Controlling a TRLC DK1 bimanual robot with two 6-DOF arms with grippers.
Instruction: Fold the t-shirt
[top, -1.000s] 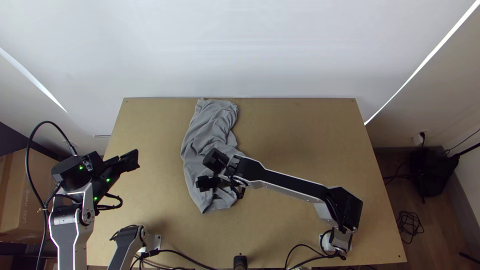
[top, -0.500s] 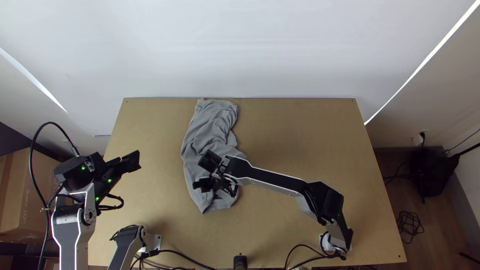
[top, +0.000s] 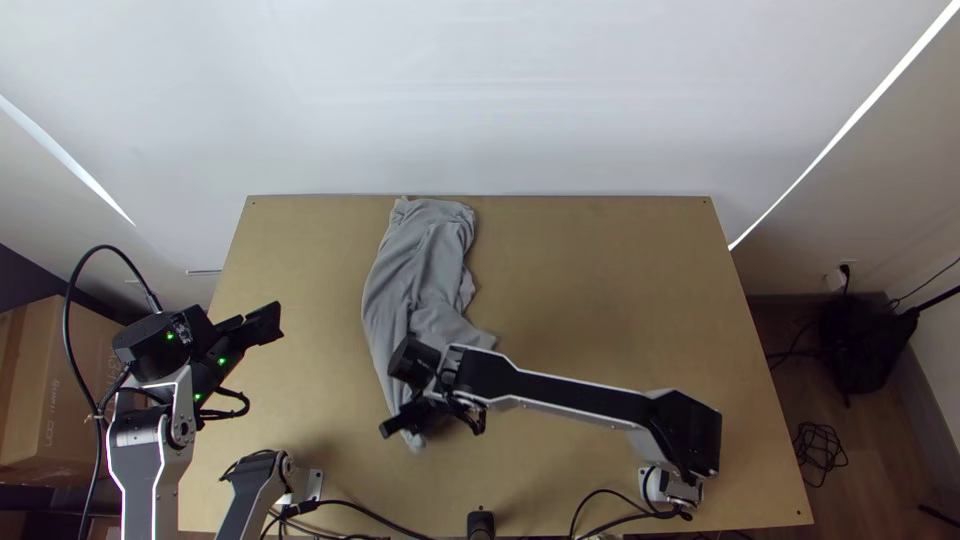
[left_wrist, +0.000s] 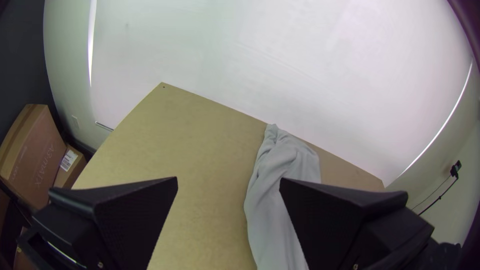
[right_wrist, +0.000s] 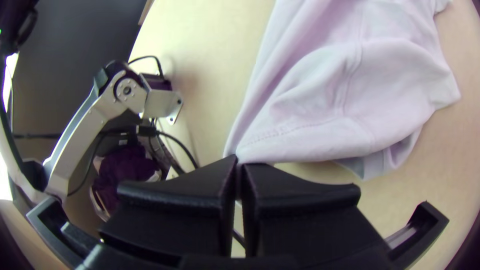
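Bunched lengthwise, the grey t-shirt (top: 418, 265) lies left of the table's middle, from near the far edge toward the near side. My right gripper (top: 400, 422) is at its near end; in the right wrist view my right gripper (right_wrist: 239, 162) is shut on a hem corner of the t-shirt (right_wrist: 320, 100), the cloth fanning out from the fingertips in loose folds. Over the table's left edge, my left gripper (top: 272, 322) stays apart from the cloth. The left wrist view has my left gripper (left_wrist: 228, 182) open, with the t-shirt (left_wrist: 275, 200) farther off beyond its fingers.
Bare wood of the table (top: 600, 270) lies right of the cloth. Black cables (top: 350, 508) run along the near edge by the left arm's base. The right arm's links (top: 580, 395) cross the table's near right part. Cardboard boxes (top: 60, 400) stand off the left side.
My right gripper has moved slightly toward the near edge, drawing the shirt's near end with it; the near part's folds have shifted and stretched. The left arm has barely moved.
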